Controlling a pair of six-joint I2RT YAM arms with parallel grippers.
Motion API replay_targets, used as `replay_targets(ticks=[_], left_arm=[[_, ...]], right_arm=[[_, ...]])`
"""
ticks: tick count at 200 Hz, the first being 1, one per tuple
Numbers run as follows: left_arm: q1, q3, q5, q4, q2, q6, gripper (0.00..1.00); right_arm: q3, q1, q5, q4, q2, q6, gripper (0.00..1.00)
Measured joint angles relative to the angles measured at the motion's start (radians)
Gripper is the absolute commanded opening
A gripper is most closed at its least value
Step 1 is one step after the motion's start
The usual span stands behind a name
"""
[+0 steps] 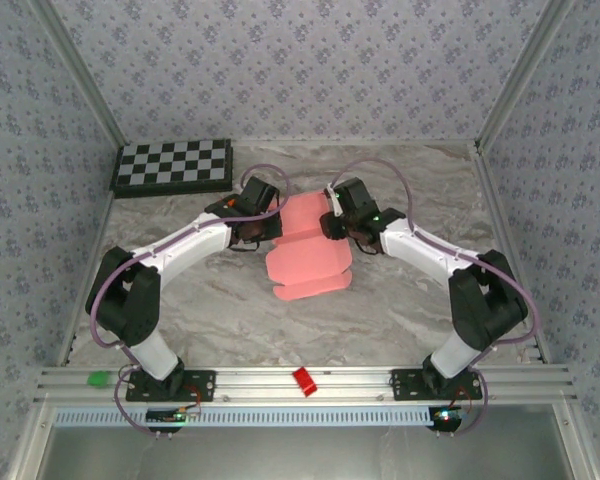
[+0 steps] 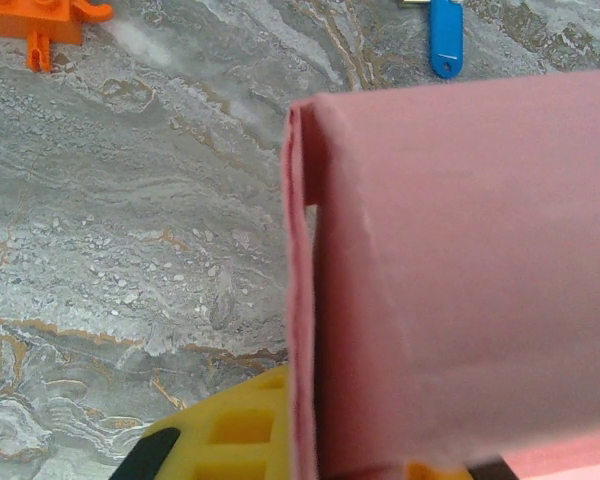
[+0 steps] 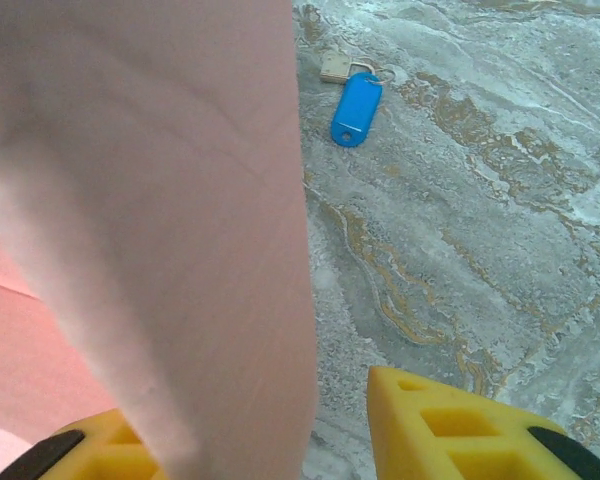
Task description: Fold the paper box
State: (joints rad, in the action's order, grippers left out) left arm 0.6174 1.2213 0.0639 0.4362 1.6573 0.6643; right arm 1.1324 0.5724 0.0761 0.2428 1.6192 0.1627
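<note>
Box (image 1: 305, 250) mid-table, long axis 12–6. My L gripper (image 1: 263, 222) is at its 10, R gripper (image 1: 332, 215) at its 1, both equally close. R fingers (image 3: 460, 425) apart w/ raised flap between. L grip: holding.

soft, even, bright light with faint shadows; the paper box (image 3: 140, 200) blurs close up.
</note>
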Motion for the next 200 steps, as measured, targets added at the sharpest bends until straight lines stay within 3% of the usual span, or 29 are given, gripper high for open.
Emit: replay_targets(ticks=[80,200], left_arm=[[0.0,0.0,-0.001,0.0,0.002,0.0,0.0],[0.006,0.026,-0.011,0.01,0.034,0.0,0.0]], right_arm=[[0.124,0.075,0.209,0.102,0.088,0.017,0.28],[0.257,0.124,0.412,0.287,0.199,0.04,0.25]])
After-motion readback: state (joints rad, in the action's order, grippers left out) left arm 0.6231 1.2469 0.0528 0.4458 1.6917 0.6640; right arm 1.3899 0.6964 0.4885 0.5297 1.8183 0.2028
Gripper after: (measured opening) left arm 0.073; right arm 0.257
